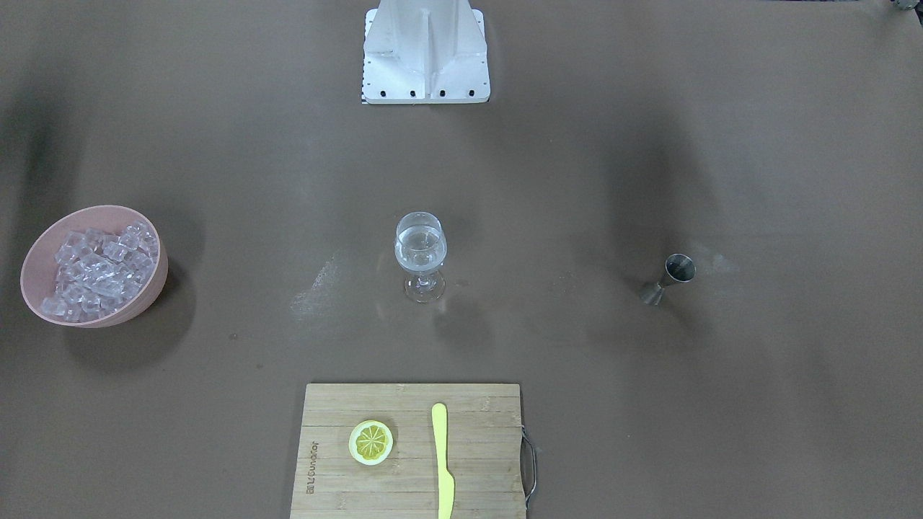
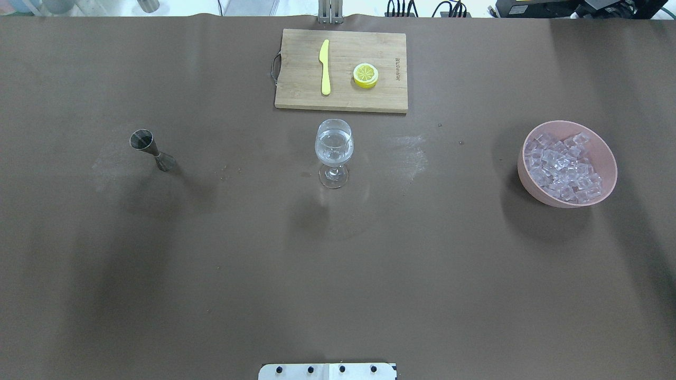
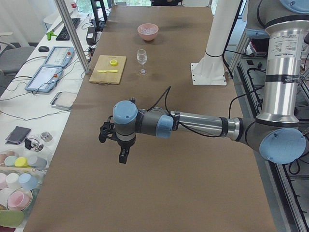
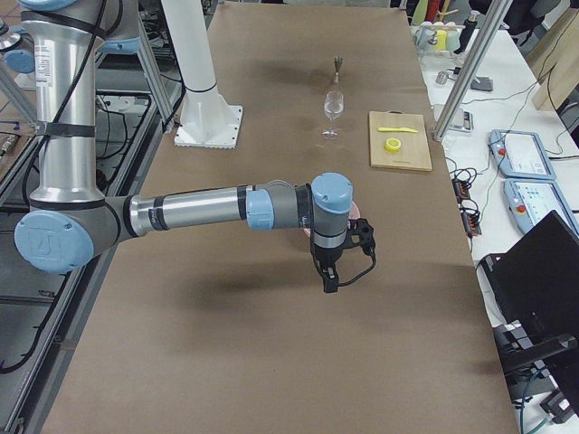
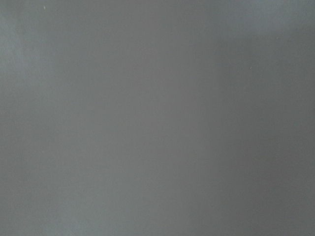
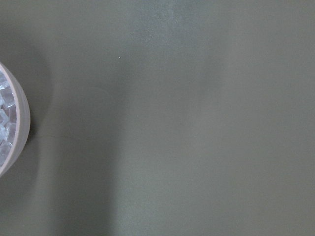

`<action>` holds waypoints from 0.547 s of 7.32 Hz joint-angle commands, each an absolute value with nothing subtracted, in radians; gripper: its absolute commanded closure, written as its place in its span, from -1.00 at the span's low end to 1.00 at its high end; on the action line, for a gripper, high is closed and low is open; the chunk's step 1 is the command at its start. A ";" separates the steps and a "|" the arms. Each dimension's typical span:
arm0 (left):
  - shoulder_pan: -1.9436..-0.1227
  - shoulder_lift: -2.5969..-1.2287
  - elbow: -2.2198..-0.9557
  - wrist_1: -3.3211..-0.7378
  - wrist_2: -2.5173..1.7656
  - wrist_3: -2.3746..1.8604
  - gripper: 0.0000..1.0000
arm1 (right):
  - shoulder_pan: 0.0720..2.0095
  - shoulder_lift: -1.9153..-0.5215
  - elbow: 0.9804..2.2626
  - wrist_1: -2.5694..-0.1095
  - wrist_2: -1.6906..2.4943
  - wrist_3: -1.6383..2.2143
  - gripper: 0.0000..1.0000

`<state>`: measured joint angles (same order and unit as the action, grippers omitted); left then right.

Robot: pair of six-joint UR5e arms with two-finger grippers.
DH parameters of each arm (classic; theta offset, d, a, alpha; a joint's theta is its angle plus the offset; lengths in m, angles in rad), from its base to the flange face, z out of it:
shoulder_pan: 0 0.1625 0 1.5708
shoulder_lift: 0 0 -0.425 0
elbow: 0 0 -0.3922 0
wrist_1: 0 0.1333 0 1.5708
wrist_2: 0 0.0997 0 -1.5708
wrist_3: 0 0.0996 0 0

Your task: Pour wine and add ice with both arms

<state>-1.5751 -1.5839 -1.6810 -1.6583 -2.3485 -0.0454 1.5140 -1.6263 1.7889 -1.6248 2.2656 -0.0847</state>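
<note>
A brown-covered table [image 2: 338,274] fills the views, with a cluttered white bench [image 3: 19,104] along its operators' side. The left arm [image 3: 203,124] and right arm [image 4: 190,210] hang over bare table, well apart from the wine glass [image 2: 334,148]. The left gripper [image 3: 122,157] and right gripper [image 4: 329,282] show only side-on, so I cannot tell whether their claws are apart or together. Beyond the glass lies a bamboo cutting board [image 2: 301,92]. On the glass's right, the ice [image 2: 562,166] fills a pink bowl [image 2: 533,184]. On its left stands a steel jigger [image 2: 150,149]. A yellow knife [image 2: 325,66] and a lemon half [image 2: 365,75] rest on the board.

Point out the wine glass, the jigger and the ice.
wine glass [image 2: 334,146]: overhead view, on its bowl.
jigger [image 2: 141,140]: overhead view, on its upper cup.
ice [image 2: 565,168]: overhead view, middle of the pile.
</note>
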 commanded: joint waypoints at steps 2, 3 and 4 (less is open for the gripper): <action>-1.572 -1.583 -1.643 -1.927 -2.355 -0.081 -0.96 | 1.514 -1.626 1.787 -1.626 2.269 -0.083 -1.00; -1.572 -1.583 -1.619 -2.016 -2.355 -0.145 -0.96 | 1.514 -1.625 1.787 -1.626 2.270 -0.083 -1.00; -1.571 -1.592 -1.635 -2.048 -2.355 -0.185 -0.96 | 1.514 -1.621 1.784 -1.626 2.272 -0.083 -1.00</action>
